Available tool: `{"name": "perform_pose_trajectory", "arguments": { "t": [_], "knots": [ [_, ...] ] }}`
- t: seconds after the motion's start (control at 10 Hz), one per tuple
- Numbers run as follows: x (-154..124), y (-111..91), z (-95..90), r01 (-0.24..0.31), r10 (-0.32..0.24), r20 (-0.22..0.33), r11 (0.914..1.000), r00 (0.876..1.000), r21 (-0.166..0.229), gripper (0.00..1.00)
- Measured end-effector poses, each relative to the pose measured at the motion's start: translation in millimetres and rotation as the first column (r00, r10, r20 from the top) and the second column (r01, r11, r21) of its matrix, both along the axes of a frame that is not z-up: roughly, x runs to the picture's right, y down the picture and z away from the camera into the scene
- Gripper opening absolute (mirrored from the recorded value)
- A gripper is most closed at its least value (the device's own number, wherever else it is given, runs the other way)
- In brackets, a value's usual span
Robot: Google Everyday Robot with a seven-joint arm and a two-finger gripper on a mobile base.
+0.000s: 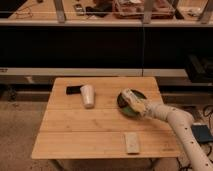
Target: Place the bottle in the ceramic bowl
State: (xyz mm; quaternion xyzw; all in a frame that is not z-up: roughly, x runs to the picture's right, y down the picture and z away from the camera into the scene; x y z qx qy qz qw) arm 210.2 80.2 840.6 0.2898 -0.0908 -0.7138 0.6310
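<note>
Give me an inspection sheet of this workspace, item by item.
Surface: wooden table, slatted top.
Job's things: bottle lies tilted over the green bowl, at the arm's tip.
Clutter: white cup, dark flat object beside it, pale block near the front edge.
Gripper: gripper over the bowl, at the bottle; arm comes in from the right of the picture.
Cables: dark cables on the floor at the right of the picture.
Surroundings: dark shelving behind, a counter with items on top, a blue object on the floor at the right of the picture.
</note>
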Motion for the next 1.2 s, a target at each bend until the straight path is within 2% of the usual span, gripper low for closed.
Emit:
{"name": "perform_pose_trajectory", "arguments": {
  "t": [0.3, 0.8, 1.0, 1.1, 1.2],
  "knots": [
    [0, -18, -20.9, 0.0, 0.0, -0.001, 1.0, 1.0, 0.0, 0.33],
    [0, -19, -22.1, 0.0, 0.0, 0.0, 1.0, 1.0, -0.001, 0.33],
    [0, -26, -30.0, 0.0, 0.0, 0.0, 1.0, 1.0, 0.0, 0.29],
    [0, -28, -32.1, 0.0, 0.0, 0.0, 1.0, 1.0, -0.001, 0.32],
    [0, -27, -31.9, 0.001, -0.001, 0.001, 1.0, 1.0, -0.001, 0.43]
  ]
}}
